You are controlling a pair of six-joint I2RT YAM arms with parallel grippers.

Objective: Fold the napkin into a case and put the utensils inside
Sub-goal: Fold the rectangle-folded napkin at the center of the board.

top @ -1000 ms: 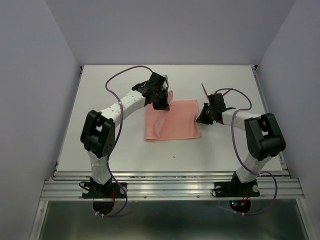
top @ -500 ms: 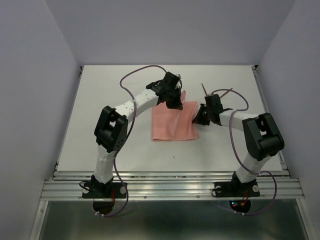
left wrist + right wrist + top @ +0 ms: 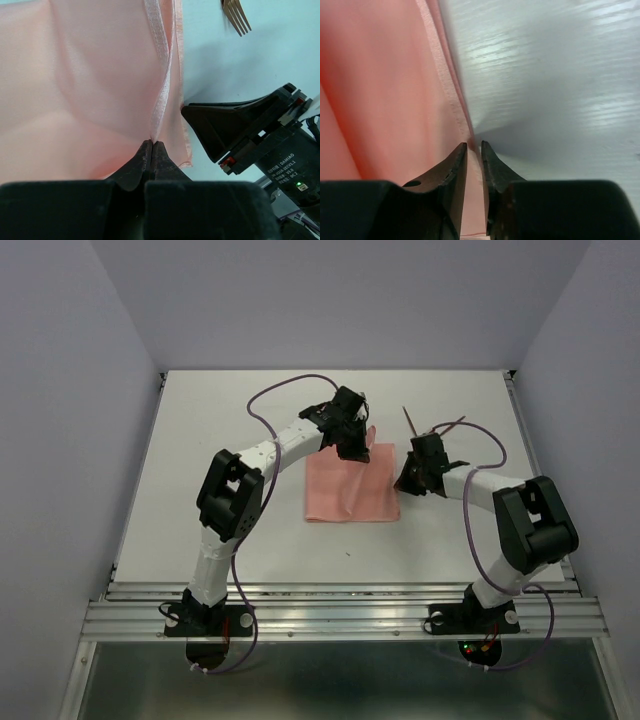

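Observation:
The salmon-pink napkin (image 3: 350, 492) lies mid-table, folded over on itself. My left gripper (image 3: 353, 447) is shut on a raised hem at the napkin's folded-over left edge; the left wrist view shows the jaws (image 3: 151, 144) pinching the cloth (image 3: 90, 90). My right gripper (image 3: 405, 478) sits low at the napkin's right edge. Its jaws (image 3: 474, 145) stand a narrow gap apart, straddling the hem (image 3: 385, 90). A thin reddish-brown utensil (image 3: 408, 421) lies just behind the right gripper. Fork tines (image 3: 236, 17) show in the left wrist view. I cannot make out the second utensil.
The right gripper's black body (image 3: 230, 127) is close beside the left gripper's jaws. Purple cables (image 3: 290, 390) loop above both arms. The white table (image 3: 200, 460) ends at grooved rails (image 3: 340, 590) in front and grey walls at the sides.
My left gripper carried the napkin's left edge rightward over the cloth, so the napkin is narrower and doubled. My right gripper shifted slightly along the right edge.

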